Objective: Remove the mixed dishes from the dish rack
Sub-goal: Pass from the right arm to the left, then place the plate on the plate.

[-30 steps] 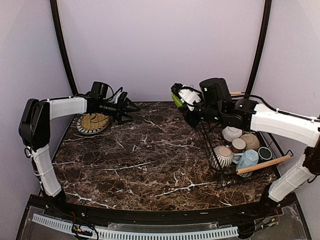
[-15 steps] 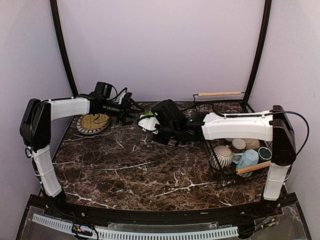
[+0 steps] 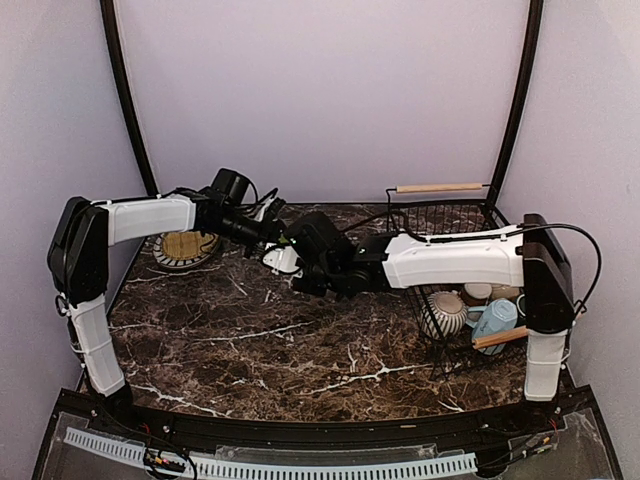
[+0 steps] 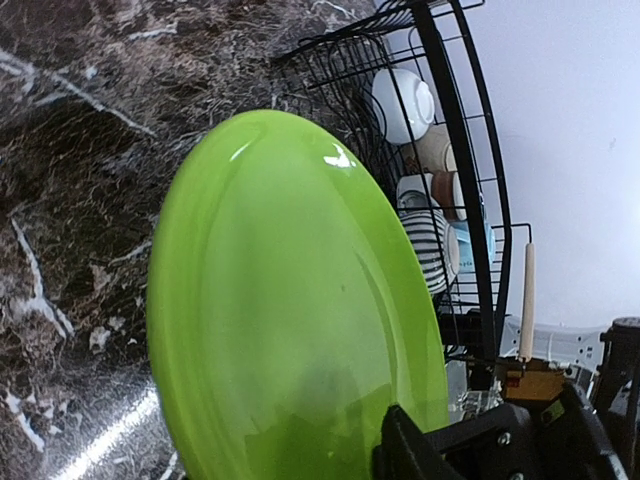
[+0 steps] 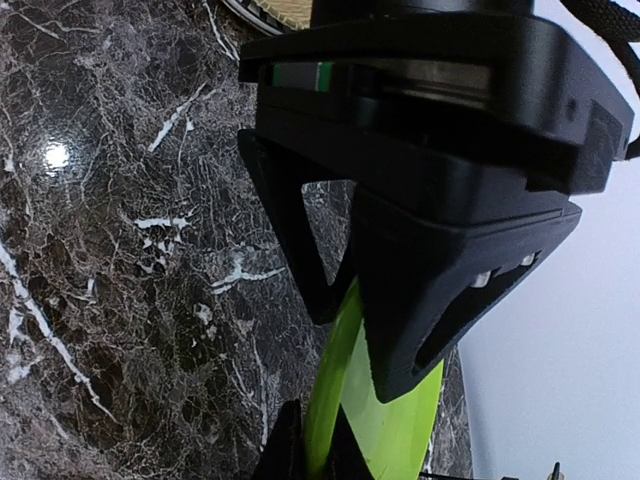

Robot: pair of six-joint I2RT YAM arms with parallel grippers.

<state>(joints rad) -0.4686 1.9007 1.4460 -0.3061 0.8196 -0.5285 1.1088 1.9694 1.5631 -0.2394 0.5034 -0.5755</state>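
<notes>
One dark marbled bench (image 3: 250, 340) is carrying everything. One black wire dish rack (image 3: 455, 214), with two wooden handles, is being shown at its right side. Two arms, left arm (image 3: 140, 215) and right arm (image 3: 450, 255), are being held tip to tip left of centre, and part of the rack is being hidden by the right one. One lime-green plate (image 4: 290, 300) is being gripped on edge by the clenched right jaws, over the bench and outside the rack. Its rim is being straddled by the left jaws, and it cannot be told whether they are pressing on it. One striped plate (image 3: 185, 247) is lying at the far left. One white bowl (image 4: 403, 100), one striped grey bowl (image 3: 445, 312) and one light blue mug (image 3: 495, 322) are being held in the rack.
</notes>
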